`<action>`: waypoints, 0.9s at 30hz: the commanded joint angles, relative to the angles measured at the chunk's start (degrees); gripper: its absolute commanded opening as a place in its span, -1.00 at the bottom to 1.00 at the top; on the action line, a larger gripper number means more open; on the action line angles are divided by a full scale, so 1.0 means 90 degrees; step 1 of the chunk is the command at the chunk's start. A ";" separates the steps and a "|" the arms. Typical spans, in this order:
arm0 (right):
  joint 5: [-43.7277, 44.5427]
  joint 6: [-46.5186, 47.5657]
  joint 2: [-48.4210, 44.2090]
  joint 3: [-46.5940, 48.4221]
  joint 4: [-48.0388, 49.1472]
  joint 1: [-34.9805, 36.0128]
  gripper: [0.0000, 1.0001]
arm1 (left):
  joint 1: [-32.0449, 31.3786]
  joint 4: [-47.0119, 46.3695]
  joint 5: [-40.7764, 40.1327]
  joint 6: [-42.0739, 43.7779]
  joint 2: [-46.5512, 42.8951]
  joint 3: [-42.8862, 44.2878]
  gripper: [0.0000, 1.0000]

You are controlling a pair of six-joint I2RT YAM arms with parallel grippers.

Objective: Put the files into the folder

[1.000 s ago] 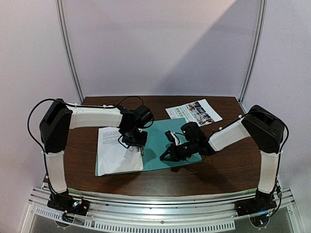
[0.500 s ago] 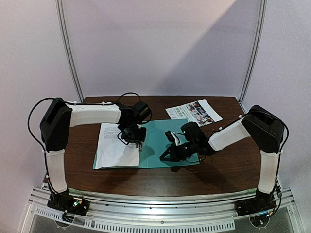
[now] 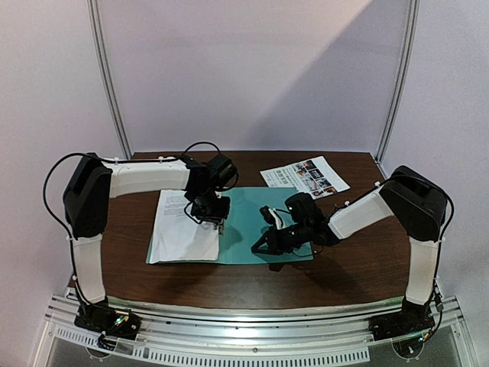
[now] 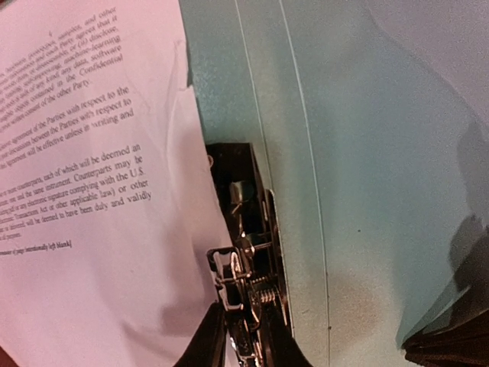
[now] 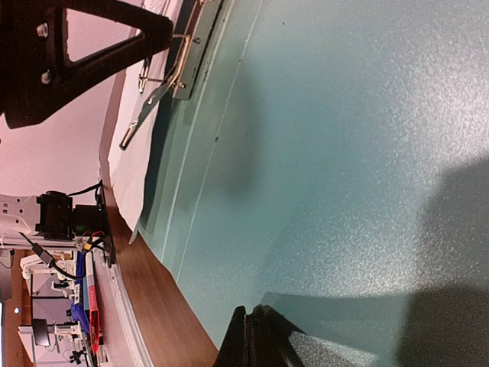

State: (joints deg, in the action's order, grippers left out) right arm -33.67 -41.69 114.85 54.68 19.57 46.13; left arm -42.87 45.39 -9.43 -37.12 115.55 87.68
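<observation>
The teal folder (image 3: 256, 229) lies open on the table, also seen in the left wrist view (image 4: 367, 153) and the right wrist view (image 5: 344, 153). The plain white text sheet (image 3: 179, 229) (image 4: 92, 153) lies on its left half, its right edge at the metal clip (image 4: 248, 252) (image 5: 187, 53) on the spine. My left gripper (image 3: 216, 222) (image 4: 244, 344) is shut on the clip's lever. My right gripper (image 3: 263, 246) (image 5: 256, 340) is shut, tips down on the folder's right half near its front edge. The photo sheet (image 3: 306, 176) lies at the back right, off the folder.
The brown table (image 3: 359, 252) ends at a metal rail (image 3: 252, 336) in front. Metal frame posts (image 3: 111, 76) stand at the back corners. Walls close the back and sides.
The folder's left half and the text sheet have slid toward the back and slightly left, together with my left gripper. The right arm has not moved.
</observation>
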 commanded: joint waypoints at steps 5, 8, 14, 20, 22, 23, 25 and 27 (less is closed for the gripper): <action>0.0226 0.0093 0.0376 -0.0303 -0.0681 0.0060 -1.00 | 0.0213 0.0121 -0.0229 0.0099 0.0066 0.0269 -0.46; 0.0226 0.0097 0.0382 -0.0304 -0.0681 0.0069 -1.00 | 0.0223 0.0173 -0.0393 0.0127 -0.0009 0.0304 -0.36; 0.0236 0.0082 0.0376 -0.0267 -0.0695 0.0088 -1.00 | -0.0004 0.0216 -0.0727 0.0748 -0.0226 0.0412 -0.28; 0.0264 0.0098 0.0364 -0.0245 -0.0749 0.0094 -1.00 | -0.0634 0.0124 -0.1454 0.1589 -0.0956 -0.0254 -0.12; 0.0271 0.0088 0.0355 -0.0237 -0.0749 0.0096 -1.00 | -0.0904 0.0121 -0.1669 0.1776 -0.1175 -0.0591 -0.08; 0.0274 0.0082 0.0363 -0.0235 -0.0749 0.0102 -1.00 | -0.1034 0.0131 -0.1729 0.1860 -0.1266 -0.0802 -0.05; 0.0275 0.0068 0.0364 -0.0226 -0.0749 0.0109 -1.00 | -0.1297 0.0181 -0.1891 0.1998 -0.1390 -0.1031 0.00; 0.0275 0.0064 0.0368 -0.0209 -0.0754 0.0108 -1.00 | -0.1526 0.0275 -0.1962 0.2103 -0.1408 -0.1137 0.05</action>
State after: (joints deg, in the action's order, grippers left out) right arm -33.63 -41.71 114.87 54.35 20.21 46.19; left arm -52.93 46.24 -23.31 -22.37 103.88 80.42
